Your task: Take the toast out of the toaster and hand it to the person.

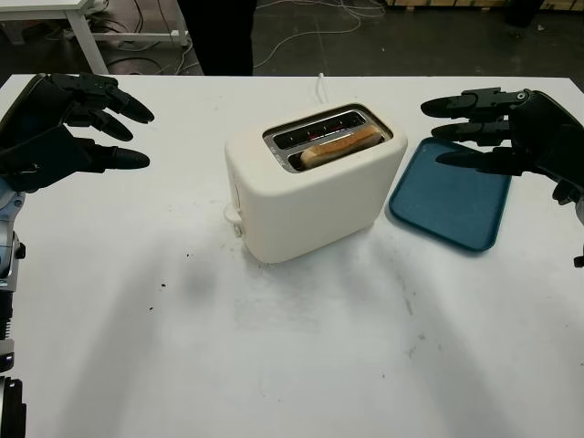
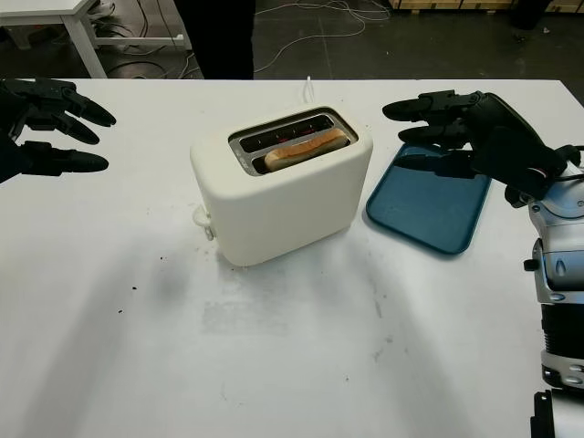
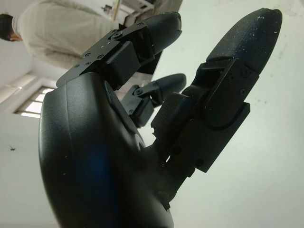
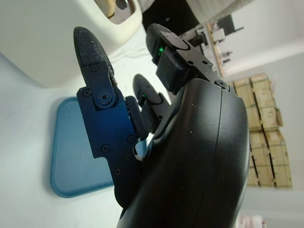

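A cream two-slot toaster (image 1: 310,196) stands mid-table, turned at an angle. One slice of toast (image 1: 339,144) pokes out of its nearer slot; the far slot is dark. My left hand (image 1: 96,128) hovers open over the table to the toaster's left, well clear of it. Over the blue tray, to the toaster's right, my right hand (image 1: 465,132) is open, its fingers (image 2: 429,109) pointing toward the toaster without touching it. A person (image 3: 52,28) in a light top shows in the left wrist view, and dark legs (image 1: 219,36) stand beyond the table's far edge.
A flat blue tray (image 1: 452,205) lies right of the toaster with nothing on it. The toaster's white cord (image 1: 321,87) runs off the far edge. Behind the table are another white table's legs (image 1: 87,41) and cables on the dark floor.
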`<move>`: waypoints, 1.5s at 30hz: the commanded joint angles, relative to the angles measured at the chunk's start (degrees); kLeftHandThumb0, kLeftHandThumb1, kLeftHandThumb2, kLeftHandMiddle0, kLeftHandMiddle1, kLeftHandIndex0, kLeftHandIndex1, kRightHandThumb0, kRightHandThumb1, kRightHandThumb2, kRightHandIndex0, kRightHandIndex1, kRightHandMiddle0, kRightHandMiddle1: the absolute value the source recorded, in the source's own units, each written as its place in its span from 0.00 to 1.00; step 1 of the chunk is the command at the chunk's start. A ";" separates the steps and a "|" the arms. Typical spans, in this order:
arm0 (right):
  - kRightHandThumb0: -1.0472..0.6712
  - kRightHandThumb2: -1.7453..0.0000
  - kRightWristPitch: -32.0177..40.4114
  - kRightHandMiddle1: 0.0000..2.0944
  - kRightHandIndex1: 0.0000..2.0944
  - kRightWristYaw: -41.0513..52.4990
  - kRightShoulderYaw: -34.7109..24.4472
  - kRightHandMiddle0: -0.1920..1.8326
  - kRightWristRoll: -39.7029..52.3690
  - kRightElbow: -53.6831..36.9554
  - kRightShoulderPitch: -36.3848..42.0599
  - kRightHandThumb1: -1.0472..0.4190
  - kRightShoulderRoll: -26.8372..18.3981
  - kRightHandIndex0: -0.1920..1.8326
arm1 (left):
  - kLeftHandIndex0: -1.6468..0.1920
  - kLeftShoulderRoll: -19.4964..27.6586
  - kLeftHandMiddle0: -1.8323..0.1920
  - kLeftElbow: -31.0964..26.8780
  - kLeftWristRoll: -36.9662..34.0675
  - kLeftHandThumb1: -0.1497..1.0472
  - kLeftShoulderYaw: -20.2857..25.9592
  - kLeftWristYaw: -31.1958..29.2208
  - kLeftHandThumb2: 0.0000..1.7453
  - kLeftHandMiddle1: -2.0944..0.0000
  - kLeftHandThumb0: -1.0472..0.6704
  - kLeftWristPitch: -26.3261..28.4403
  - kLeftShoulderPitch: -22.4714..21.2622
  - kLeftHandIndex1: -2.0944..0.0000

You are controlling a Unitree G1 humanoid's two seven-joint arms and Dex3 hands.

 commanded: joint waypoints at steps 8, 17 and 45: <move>0.25 1.00 -0.90 0.00 0.01 -0.07 0.06 0.43 0.18 0.39 -0.08 0.16 0.47 0.43 | 0.45 -0.44 0.52 0.43 -0.65 0.65 0.33 0.05 0.00 0.60 0.00 -0.59 0.71 0.69; 0.23 1.00 -2.07 0.00 0.02 -0.48 0.55 0.43 -1.13 0.35 0.01 0.16 0.32 0.45 | 0.45 -0.33 0.52 0.58 -0.74 0.65 0.33 -0.10 0.00 0.60 0.00 -0.55 0.50 0.68; 0.25 1.00 -3.59 0.01 0.03 -0.28 0.24 0.44 -0.99 1.06 -0.21 0.15 0.84 0.46 | 0.45 -0.15 0.51 0.24 -0.41 0.66 0.48 0.15 0.00 0.59 0.00 -0.93 0.18 0.67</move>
